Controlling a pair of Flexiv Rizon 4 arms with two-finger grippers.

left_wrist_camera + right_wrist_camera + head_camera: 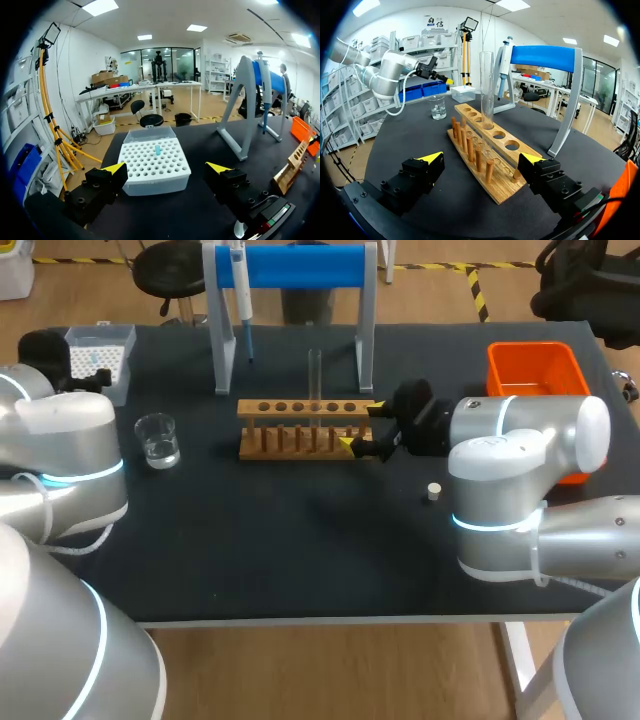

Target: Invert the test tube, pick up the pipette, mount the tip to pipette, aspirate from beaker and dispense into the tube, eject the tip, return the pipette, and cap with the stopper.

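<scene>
The test tube is seen upright, mouth up, in a hole of the wooden rack, so the inverting step is judged done. Picking up the pipette is taken as the next step.

The right gripper is held wide open and empty. Its fingers are set either side of the rack's right end, and the left finger is clearly apart from the wood. The tube is placed straight ahead of it, along the rack's long axis.

The left gripper is also spread wide, with nothing held. The tip box is found just ahead of it, between the fingers, and no contact is seen.

The pipette is hung on the blue-barred stand, at the end toward the left arm and behind the rack. Its long axis is vertical, with the handle up and the nozzle down. From the left gripper it is placed ahead and off to the right; from the right gripper it is set beyond the tube and across the rack. The left arm is judged slightly nearer, though not by much. A grasp on the upper body from the side is likely needed.

The beaker is set near the rack's left end. The stopper is left on the mat, near the right arm.
</scene>
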